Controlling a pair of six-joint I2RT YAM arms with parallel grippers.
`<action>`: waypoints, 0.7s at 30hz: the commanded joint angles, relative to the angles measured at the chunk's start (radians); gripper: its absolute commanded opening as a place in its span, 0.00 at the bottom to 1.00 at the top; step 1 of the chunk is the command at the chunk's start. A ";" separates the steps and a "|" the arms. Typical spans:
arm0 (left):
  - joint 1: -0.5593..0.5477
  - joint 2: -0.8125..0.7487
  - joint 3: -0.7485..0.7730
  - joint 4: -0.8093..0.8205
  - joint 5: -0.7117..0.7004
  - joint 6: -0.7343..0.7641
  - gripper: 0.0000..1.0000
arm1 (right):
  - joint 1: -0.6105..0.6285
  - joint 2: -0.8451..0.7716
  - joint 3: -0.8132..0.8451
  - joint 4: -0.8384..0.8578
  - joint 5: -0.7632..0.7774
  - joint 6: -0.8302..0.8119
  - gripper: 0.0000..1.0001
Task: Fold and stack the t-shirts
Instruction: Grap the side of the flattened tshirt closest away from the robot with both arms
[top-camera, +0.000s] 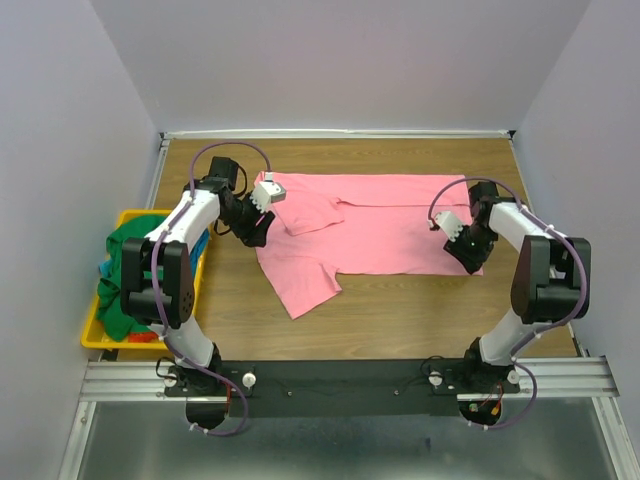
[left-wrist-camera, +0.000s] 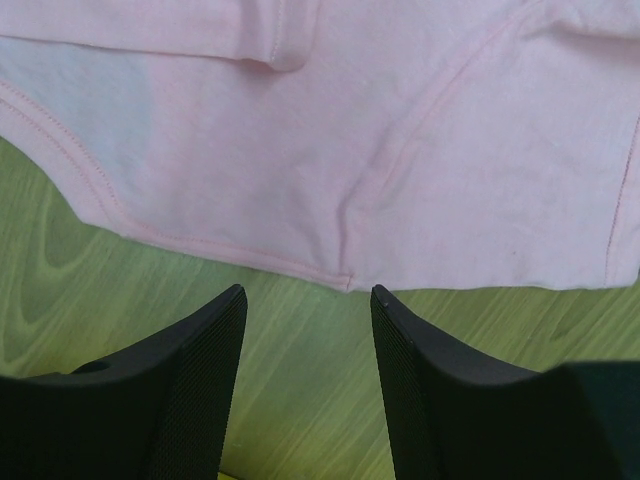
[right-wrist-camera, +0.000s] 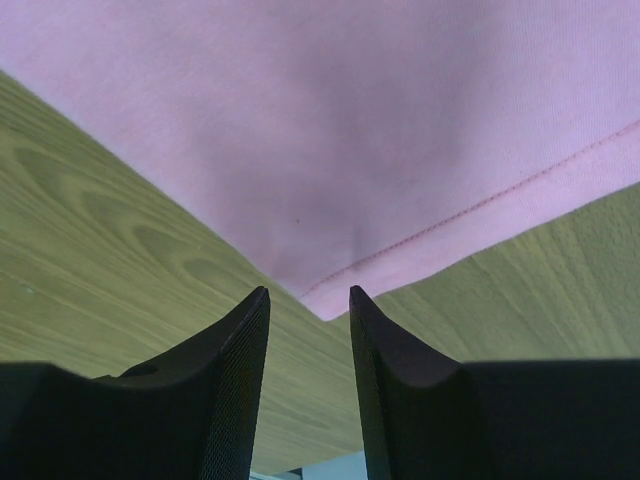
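The left gripper (left-wrist-camera: 307, 298) stands released, jaws apart over bare table (left-wrist-camera: 110, 330), tips just short of the edge of the pink t-shirt (left-wrist-camera: 330, 150). The right gripper (right-wrist-camera: 308, 295) is also unclenched; the shirt's corner lies between its tips (not pinched). For a clean fold, both grippers should probably advance onto the cloth, clamp a full layer, and lift level together. The pink t-shirt lies flat mid-table, one sleeve (top-camera: 310, 212) turned over the body. A green t-shirt (top-camera: 130, 250) is heaped in the yellow bin (top-camera: 95, 338) at the left.
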 joint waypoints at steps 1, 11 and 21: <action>-0.004 -0.028 -0.004 0.004 -0.015 0.019 0.61 | 0.003 0.038 -0.013 0.052 0.021 -0.026 0.45; -0.012 -0.028 -0.004 -0.013 -0.029 0.064 0.61 | 0.003 0.049 -0.074 0.101 0.034 -0.034 0.43; -0.018 -0.019 0.004 -0.015 -0.032 0.067 0.61 | 0.003 -0.033 -0.027 -0.011 0.016 -0.043 0.43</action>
